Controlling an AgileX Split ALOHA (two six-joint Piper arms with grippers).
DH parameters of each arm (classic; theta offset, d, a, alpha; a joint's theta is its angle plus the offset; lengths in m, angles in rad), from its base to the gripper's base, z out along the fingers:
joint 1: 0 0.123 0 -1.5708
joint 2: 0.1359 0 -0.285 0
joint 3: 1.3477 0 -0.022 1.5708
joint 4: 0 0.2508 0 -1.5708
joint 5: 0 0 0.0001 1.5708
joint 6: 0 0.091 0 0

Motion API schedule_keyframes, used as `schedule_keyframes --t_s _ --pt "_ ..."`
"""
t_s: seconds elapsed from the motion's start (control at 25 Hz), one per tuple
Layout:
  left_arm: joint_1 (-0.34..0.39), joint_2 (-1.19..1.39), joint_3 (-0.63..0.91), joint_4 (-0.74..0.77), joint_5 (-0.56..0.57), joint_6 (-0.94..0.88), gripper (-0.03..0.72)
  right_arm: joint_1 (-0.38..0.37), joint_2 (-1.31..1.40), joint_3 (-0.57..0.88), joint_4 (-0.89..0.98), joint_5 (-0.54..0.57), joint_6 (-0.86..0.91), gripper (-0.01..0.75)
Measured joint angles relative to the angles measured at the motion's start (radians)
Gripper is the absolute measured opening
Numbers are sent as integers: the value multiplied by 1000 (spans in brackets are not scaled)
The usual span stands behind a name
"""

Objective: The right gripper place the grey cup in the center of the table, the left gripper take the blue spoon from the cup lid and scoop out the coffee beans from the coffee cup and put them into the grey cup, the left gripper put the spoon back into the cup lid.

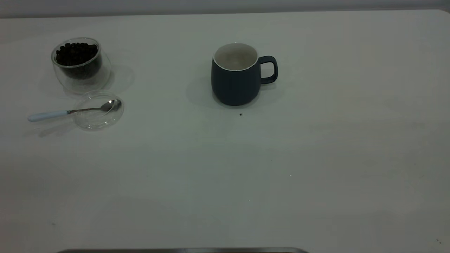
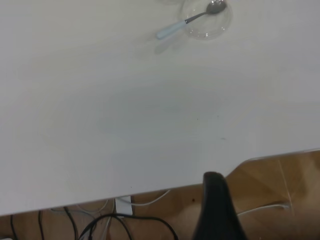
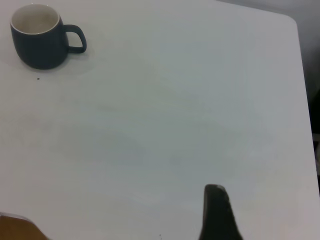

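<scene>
Reaching the left pincer [image 2: 216, 210], whose grip state you cannot tell, toward the far-off spoon [image 1: 72, 111], you should clamp its blue handle overhanging the lid [image 1: 98, 110], since the mug [image 1: 236, 74] seems already centred.

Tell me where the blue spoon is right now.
In the exterior view the blue spoon lies at the table's left side, its bowl resting in the cup lid, just in front of the coffee cup.
</scene>
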Motion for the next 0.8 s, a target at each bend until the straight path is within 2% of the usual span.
schedule_keyframes --t_s 0.4,0.6,0.8 --pt "1 -2 0 0 0 -1 582 0 0 0 0 0 0 459" --pt "51 -69 0 -2 -1 -12 582 0 0 0 0 0 0 459" --pt "54 -145 0 -11 4 -68 582 0 0 0 0 0 0 459"
